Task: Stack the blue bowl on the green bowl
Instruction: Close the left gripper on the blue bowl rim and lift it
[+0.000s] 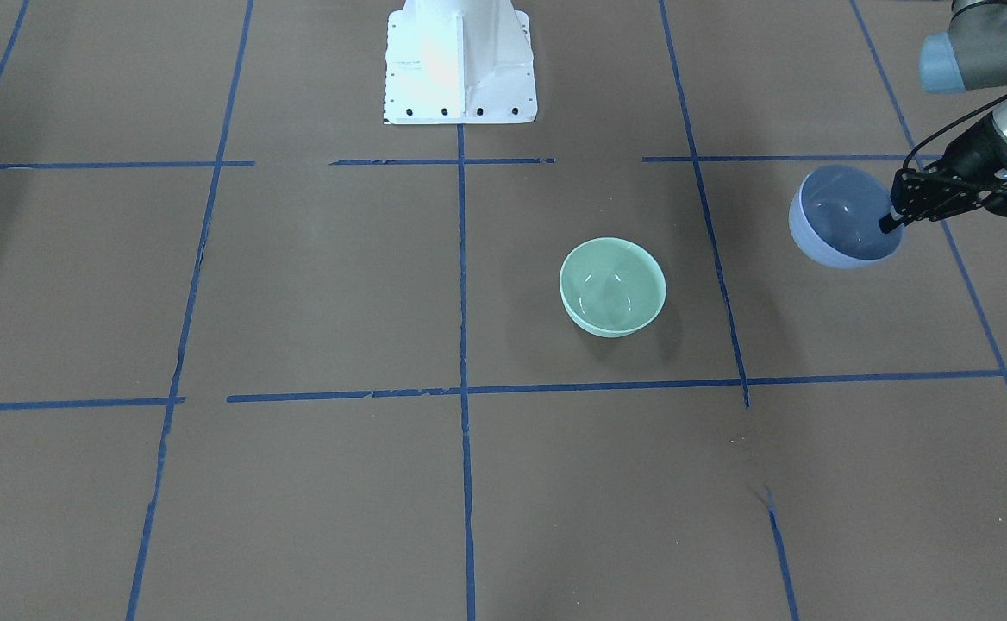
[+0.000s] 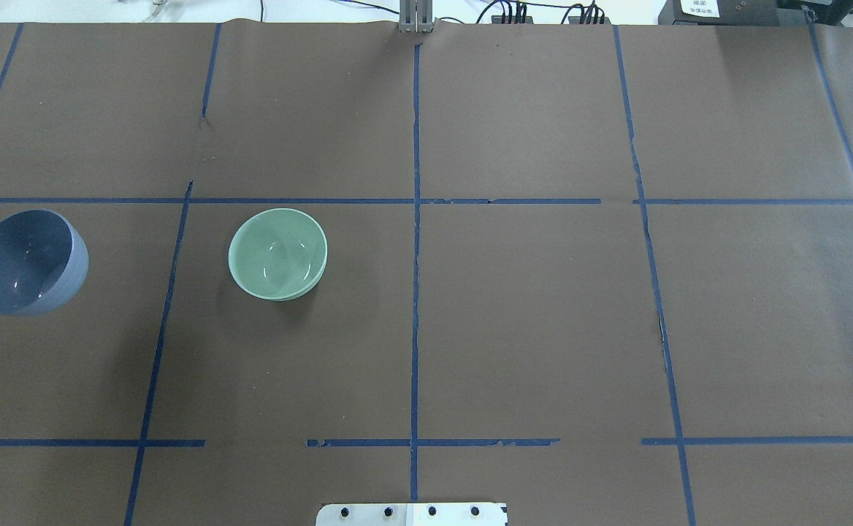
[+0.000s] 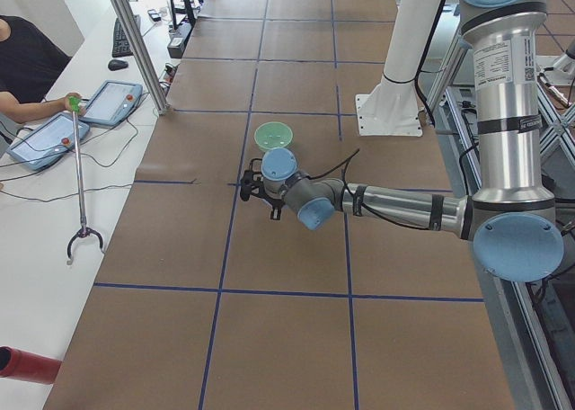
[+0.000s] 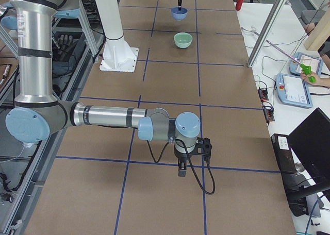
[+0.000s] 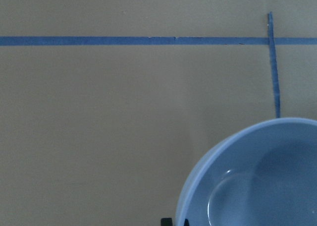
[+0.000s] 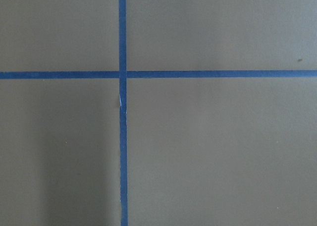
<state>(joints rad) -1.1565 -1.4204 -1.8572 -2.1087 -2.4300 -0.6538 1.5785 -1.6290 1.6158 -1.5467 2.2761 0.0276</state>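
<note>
Left gripper [image 1: 893, 222]: clamped on the rim of the blue bowl [image 1: 835, 216], one finger inside the bowl, the other outside the wall. Bowl is tilted, mouth leaning towards the gripper, and looks raised off the table [image 1: 297, 302], out at the robot's far left.

Green bowl [image 1: 612, 286]: upright on the table, mouth up, on the robot's left half, well apart from the blue bowl. One of the blue tape lines [image 1: 710, 224] runs between the two bowls.

Right gripper [image 4: 181, 169]: seen only from the right-end camera, pointing down over the table far from both bowls; its fingers are spread open. Its wrist camera shows only brown surface and crossing tape
</note>
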